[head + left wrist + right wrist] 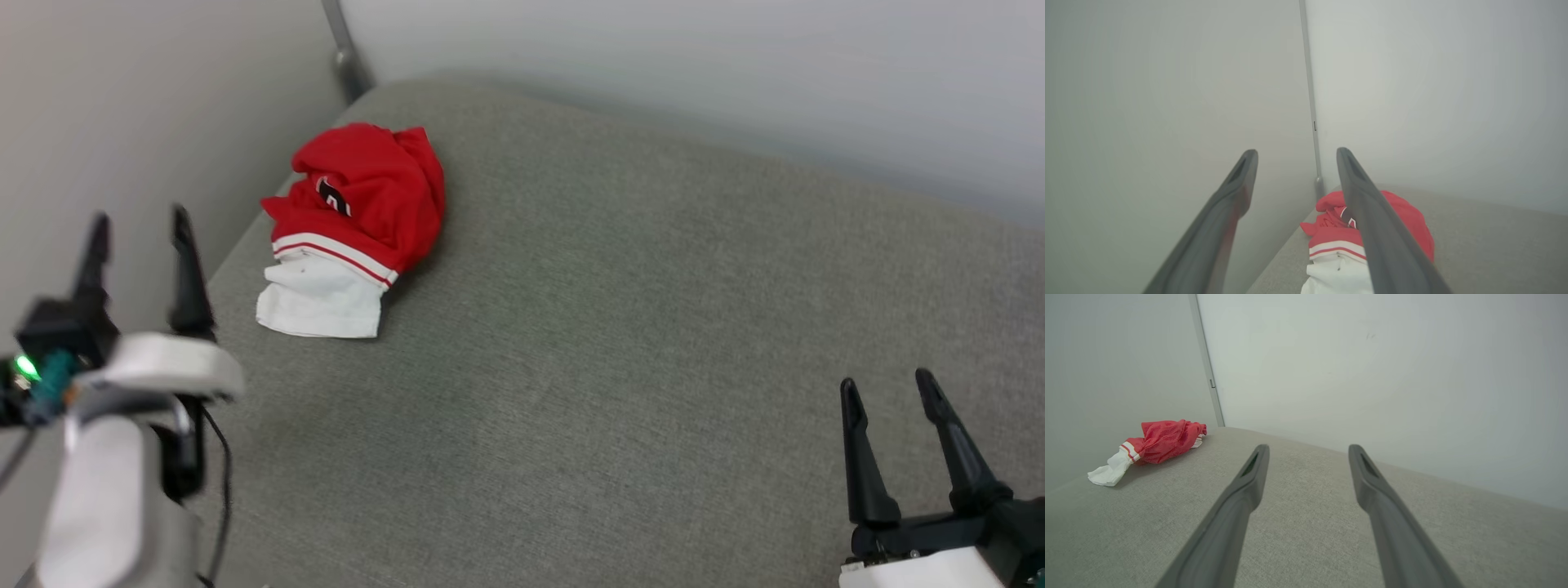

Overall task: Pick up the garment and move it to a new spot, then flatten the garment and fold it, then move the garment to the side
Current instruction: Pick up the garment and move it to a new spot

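A crumpled red-and-white T-shirt lies bunched at the far left corner of a grey fabric surface, by the wall. The left gripper hovers near it and the right gripper well apart, both with jaws spread and empty.

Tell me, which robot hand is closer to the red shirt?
Left. The left gripper, open, hovers near the red shirt, just off its white end. The right gripper, open, is far across the grey surface.

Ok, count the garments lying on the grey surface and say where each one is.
1. The garment lies crumpled at the far left corner of the grey surface, beside the wall. Anything bundled inside would be hidden.
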